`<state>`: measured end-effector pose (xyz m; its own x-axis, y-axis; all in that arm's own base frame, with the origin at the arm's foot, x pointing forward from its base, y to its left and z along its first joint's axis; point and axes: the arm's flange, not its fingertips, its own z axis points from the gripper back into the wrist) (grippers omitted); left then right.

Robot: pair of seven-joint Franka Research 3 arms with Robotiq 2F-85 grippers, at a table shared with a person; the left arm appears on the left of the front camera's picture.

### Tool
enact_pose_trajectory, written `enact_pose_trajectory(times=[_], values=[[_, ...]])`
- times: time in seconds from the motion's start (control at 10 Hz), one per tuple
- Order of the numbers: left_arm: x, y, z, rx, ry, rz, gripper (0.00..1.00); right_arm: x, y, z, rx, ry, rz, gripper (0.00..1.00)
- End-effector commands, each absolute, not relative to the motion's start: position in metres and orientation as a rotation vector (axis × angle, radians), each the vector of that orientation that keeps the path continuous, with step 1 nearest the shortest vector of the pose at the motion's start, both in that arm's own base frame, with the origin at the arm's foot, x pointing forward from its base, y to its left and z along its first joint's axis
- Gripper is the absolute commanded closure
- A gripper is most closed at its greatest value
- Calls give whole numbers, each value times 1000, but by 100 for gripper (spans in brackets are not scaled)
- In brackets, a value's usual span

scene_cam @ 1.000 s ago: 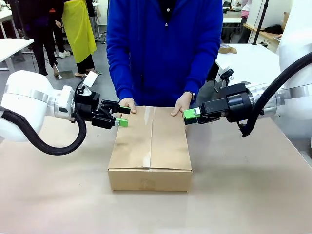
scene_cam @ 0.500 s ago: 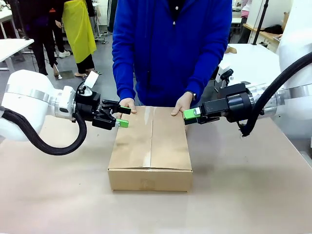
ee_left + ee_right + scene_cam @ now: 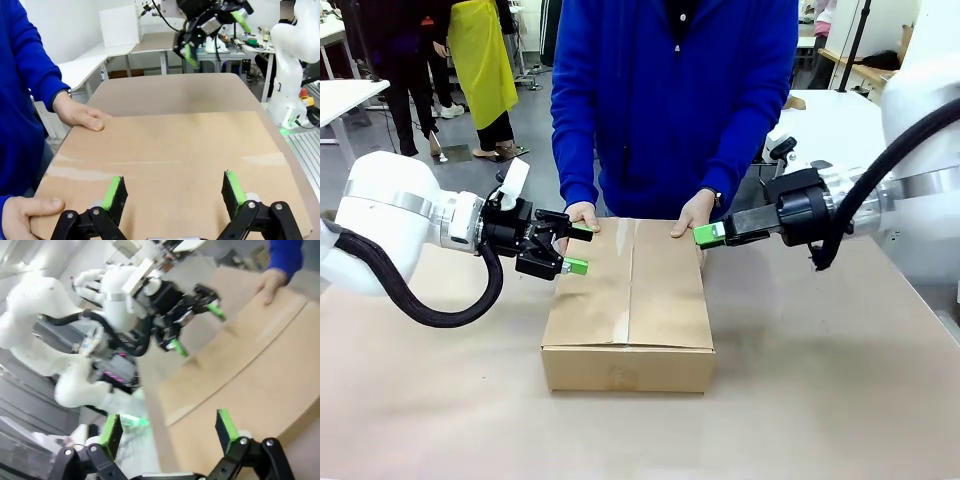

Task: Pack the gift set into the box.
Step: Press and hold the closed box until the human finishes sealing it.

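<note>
Jaws wide, our left gripper (image 3: 577, 248) and right gripper (image 3: 708, 235) flank the brown corrugated cardboard box (image 3: 630, 290) centred on the tabletop (image 3: 820, 380); a blue-sleeved person (image 3: 670, 100) presses its far edge.

The closed box (image 3: 630, 285) hides whatever lies inside it.

- Box (image 3: 630, 300): plain brown cardboard with faint paler streaks across the top.
- Counter (image 3: 820, 400): flat light brown, close to the box's shade.
- Left end effector (image 3: 577, 248): black, with bright green pads.
- Right end effector (image 3: 708, 235): black, with bright green pads.
- Left arm (image 3: 390, 215) and right arm (image 3: 920, 100): white, trailing black hoses.
- Person's sweater (image 3: 670, 100): vivid blue.
</note>
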<state>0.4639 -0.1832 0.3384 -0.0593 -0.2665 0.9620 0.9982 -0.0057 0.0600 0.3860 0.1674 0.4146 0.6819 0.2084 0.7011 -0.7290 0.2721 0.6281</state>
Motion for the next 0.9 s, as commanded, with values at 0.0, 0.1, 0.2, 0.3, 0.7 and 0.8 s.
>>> enact_pose_trajectory(times=[0.0,0.1,0.2,0.3,0.7,0.8], values=[[463,-186,332,-935,-1073,-1356,0,410,188,397,987,-727,761,0],[463,-189,333,-938,-1075,-1352,0,412,193,394,964,-786,834,0],[464,-190,332,-937,-1073,-1348,0,418,197,389,959,-824,916,0],[466,-192,329,-947,-1059,-1349,0,426,198,380,1008,-872,996,0],[474,-199,323,-953,-1018,-1319,0,453,204,325,1144,-789,1225,0],[475,-199,325,-959,-1016,-1328,0,455,208,322,1079,-792,1246,0]])
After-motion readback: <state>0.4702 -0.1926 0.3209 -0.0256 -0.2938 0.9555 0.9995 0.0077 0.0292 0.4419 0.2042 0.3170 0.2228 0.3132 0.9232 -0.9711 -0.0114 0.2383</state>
